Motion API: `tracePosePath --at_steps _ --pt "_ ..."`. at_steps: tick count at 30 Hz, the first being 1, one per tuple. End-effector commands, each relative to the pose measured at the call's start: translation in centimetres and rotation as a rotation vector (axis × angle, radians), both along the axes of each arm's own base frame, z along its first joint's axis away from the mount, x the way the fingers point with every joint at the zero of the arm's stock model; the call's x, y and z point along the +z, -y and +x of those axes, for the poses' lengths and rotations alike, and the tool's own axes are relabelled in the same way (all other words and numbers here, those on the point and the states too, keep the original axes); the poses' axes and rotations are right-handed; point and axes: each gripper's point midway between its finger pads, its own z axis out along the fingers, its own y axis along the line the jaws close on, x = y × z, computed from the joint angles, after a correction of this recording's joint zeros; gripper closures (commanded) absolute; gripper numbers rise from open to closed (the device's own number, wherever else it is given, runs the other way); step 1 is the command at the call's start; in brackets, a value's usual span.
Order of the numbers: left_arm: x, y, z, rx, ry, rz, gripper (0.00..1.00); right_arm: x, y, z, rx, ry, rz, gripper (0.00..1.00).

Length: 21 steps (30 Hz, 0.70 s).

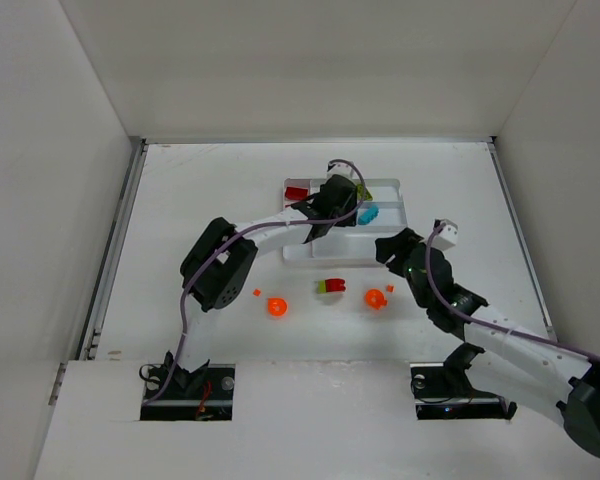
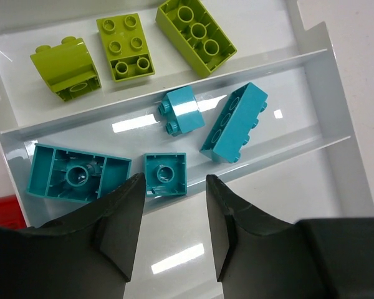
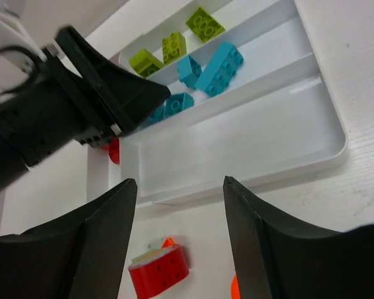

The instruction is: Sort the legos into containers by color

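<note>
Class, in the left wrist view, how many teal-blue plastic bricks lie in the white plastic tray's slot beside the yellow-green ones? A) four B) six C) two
A: four teal-blue plastic bricks lie in one slot of the white plastic tray, next to three yellow-green bricks.

the left arm (image 1: 270,232) bends sharply at the elbow and stretches forward and to the right; the left gripper (image 2: 174,184) points down, its jaws apart and empty. the right arm (image 1: 520,340) reaches forward and to the left from its base, and the right gripper (image 3: 179,184) is held higher, its jaws parted and empty too.
</note>
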Motion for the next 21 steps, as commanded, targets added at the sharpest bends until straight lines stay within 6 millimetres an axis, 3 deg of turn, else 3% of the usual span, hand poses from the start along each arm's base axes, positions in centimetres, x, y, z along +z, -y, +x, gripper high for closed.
tracePosePath --at_steps 1,6,10,13,15,19,21 --pt "7.1 0.4 0.3 -0.007 0.123 -0.067 0.58 -1.7 -0.2 -1.0 0.02 -0.03 -0.061 0.36" --pt "8.0 -0.4 0.8 0.012 0.135 -0.056 0.57 -1.8 -1.4 -2.1 0.07 -0.03 -0.068 0.39" --pt "9.7 -2.6 0.2 0.048 0.147 -0.056 0.51 -2.5 -3.1 -3.5 0.161 -0.057 -0.126 0.64" --pt "10.5 -4.1 -0.8 0.068 0.139 -0.071 0.5 -3.4 -5.2 -4.8 0.254 -0.087 -0.175 0.69" --pt "10.6 -4.9 -1.6 0.09 0.135 -0.087 0.55 -3.9 -7.4 -5.7 0.337 -0.095 -0.208 0.61" --pt "10.7 -6.0 -3.7 0.116 0.139 -0.093 0.7 -5.1 -10.9 -7.1 0.476 -0.108 -0.288 0.28" --pt "10.7 -6.5 -4.8 0.116 0.136 -0.106 0.75 -5.6 -11.9 -7.3 0.516 -0.117 -0.328 0.19"
